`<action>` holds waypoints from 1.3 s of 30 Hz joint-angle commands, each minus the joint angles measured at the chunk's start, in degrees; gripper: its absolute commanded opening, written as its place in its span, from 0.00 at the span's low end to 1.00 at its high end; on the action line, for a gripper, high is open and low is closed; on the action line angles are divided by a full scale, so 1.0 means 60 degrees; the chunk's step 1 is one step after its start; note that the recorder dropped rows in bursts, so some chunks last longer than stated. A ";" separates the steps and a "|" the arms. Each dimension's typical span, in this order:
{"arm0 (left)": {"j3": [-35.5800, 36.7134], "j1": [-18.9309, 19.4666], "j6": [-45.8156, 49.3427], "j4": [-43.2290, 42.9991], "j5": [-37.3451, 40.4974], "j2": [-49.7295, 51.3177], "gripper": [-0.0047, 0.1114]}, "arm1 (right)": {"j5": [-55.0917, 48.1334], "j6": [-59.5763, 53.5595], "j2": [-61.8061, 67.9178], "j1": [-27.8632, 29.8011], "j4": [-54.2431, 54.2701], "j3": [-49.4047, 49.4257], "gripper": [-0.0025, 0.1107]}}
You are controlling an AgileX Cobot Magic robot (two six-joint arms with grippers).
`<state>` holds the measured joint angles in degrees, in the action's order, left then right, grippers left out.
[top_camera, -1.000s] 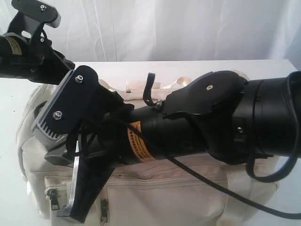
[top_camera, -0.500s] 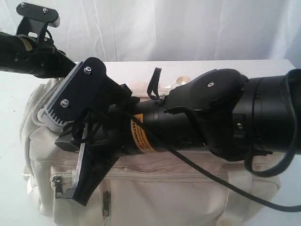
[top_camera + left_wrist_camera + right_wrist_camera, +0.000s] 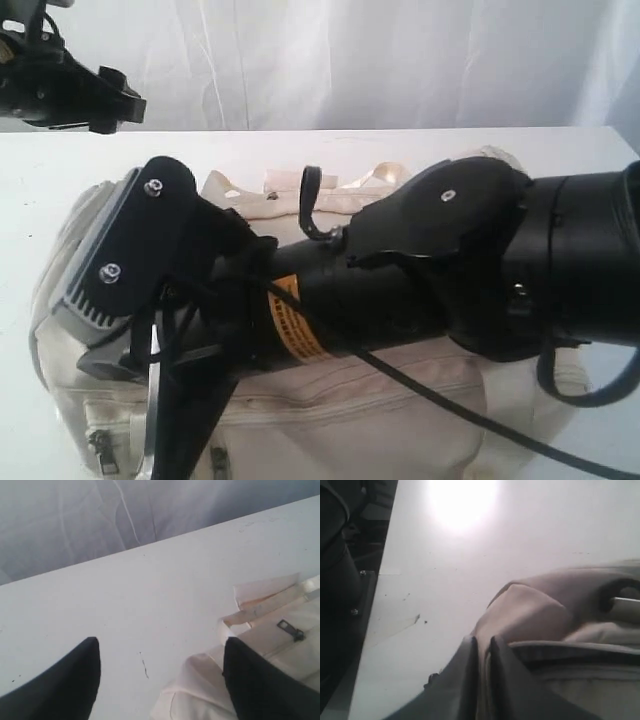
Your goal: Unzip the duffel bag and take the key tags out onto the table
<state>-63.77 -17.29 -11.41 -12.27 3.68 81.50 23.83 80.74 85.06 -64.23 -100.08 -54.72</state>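
Above the table [image 3: 150, 595] beside the bag [image 3: 270, 630], left gripper [image 3: 161, 642] gapes wide, holding nothing; right gripper [image 3: 482, 640] shows just a narrow slit, right by the bag.

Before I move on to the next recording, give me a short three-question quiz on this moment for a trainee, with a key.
1. True or false: the left gripper has its black fingers pressed shut.
2. Multiple choice: in the exterior view, which arm lies across the large cream-beige fabric duffel bag? A) the left one B) the right one C) both
3. Short answer: are any small coloured plastic key tags visible on the wide white table?

Key
1. False: the fingers stand wide apart above the table, beside the bag's corner.
2. B: the right arm stretches over the bag.
3. No: none shows in any view.
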 commanded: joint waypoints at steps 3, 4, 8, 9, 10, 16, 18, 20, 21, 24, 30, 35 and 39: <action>-0.0051 0.0010 -0.0055 0.0142 0.2845 -0.2072 0.66 | -0.2095 -0.0218 -0.1083 -0.0067 0.0023 0.0018 0.43; -0.0051 0.0010 -0.0031 0.0362 0.3285 -0.2474 0.66 | -0.2575 -0.0197 -0.1292 -0.0067 0.0023 0.0018 0.49; -0.0032 0.0010 0.0300 0.1161 0.4519 -0.4118 0.66 | -0.4447 -0.0195 -0.1875 -0.0046 0.0023 0.0018 0.54; -0.0032 0.0010 0.0499 0.1479 0.4782 -0.4578 0.66 | -0.4726 -0.0289 -0.1930 -0.0024 0.0023 0.0018 0.54; -0.0032 0.0010 0.0696 0.1824 0.5036 -0.5074 0.66 | -0.4856 -0.0535 -0.1974 0.0055 0.0023 0.0018 0.54; -0.0032 0.0010 0.1055 0.2973 0.6629 -0.7691 0.66 | -0.4610 -0.1336 -0.1858 0.0152 0.0023 0.0018 0.54; -0.0032 0.0010 0.0976 0.2973 0.7265 -0.8305 0.66 | -0.4458 -0.1336 -0.1694 0.0152 0.0080 0.0090 0.54; -0.0032 0.0010 0.0915 0.2994 0.7799 -0.8806 0.66 | -0.4087 -0.1336 -0.1567 0.0152 0.0081 0.0297 0.54; -0.0032 0.0010 0.0913 0.3062 0.8094 -0.9086 0.66 | -0.3851 -0.1336 -0.1481 0.0152 0.0081 0.0454 0.54; -0.0032 0.0010 0.0874 0.3370 0.9028 -0.9562 0.66 | -0.3774 -0.1318 -0.1242 0.0152 0.0081 0.0853 0.53; -0.0032 0.0010 0.0874 0.4226 1.0394 -0.9975 0.66 | -0.3918 -0.0847 -0.0712 0.0152 0.0232 0.1094 0.54; -0.0032 0.0010 0.0906 0.4290 1.0379 -1.0055 0.66 | -0.3837 -0.0289 0.0143 0.0152 0.0250 0.1011 0.54; -0.0032 0.0010 0.0906 0.4290 1.0379 -1.0055 0.66 | -0.3237 0.0103 0.0839 0.0152 0.0268 0.0752 0.54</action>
<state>-63.86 -17.29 -5.75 12.55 64.51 21.63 1.93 79.92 87.82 -63.63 -98.80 -49.14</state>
